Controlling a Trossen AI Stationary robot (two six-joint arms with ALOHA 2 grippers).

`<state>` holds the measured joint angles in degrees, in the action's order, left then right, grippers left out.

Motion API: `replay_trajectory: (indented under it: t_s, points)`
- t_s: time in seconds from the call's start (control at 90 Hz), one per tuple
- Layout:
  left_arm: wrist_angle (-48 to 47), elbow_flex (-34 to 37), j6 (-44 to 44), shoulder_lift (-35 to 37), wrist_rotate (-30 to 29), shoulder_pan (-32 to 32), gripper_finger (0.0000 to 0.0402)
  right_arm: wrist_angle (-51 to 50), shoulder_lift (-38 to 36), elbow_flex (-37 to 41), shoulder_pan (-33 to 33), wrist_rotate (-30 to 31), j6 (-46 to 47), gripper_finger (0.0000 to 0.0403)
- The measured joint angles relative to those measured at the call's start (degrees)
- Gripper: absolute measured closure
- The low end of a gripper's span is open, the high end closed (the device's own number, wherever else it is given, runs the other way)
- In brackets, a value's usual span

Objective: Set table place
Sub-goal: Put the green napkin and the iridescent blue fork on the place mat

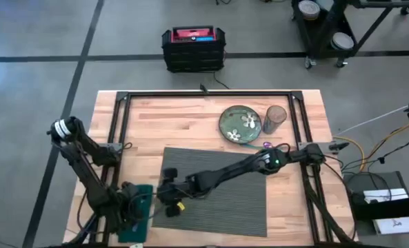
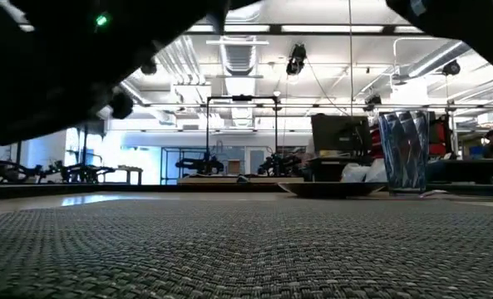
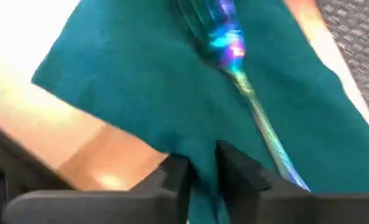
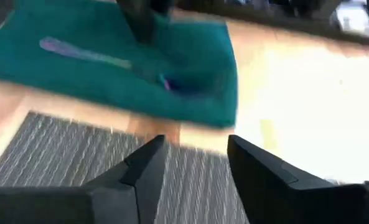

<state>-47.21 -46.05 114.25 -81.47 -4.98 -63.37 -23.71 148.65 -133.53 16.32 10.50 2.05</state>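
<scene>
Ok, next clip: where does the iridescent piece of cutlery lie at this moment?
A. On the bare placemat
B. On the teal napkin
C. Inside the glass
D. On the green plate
B: the left wrist view shows the iridescent cutlery lying on the teal napkin, whose edge the left tool pinches; the right wrist view shows it on the napkin too.

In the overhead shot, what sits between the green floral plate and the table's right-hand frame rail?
A clear ribbed drinking glass stands between the round green floral plate and the black rail of the light-wood table, beside the plate, seen in the high view.
</scene>
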Motion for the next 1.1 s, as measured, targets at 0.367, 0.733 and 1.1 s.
replay_trajectory:
  t_s: [0.367,0.733,1.1]
  points:
    - [7.1,-2.7,0.5,-1.0,-10.2,1.0,0.0225,-2.7,-1.3,1.1,0.3,-0.2,1.1,0.0189]
    - [-20.9,-17.9,1.5,-0.7,-3.3,0.6,0.0261,-2.6,-1.3,5.3,0.3,-0.2,1.4,0.0178]
    - [-5.3,-10.3,6.4,-11.0,-7.3,0.2,0.0287,-2.2,-1.3,5.5,0.4,-0.4,2.0,0.0189]
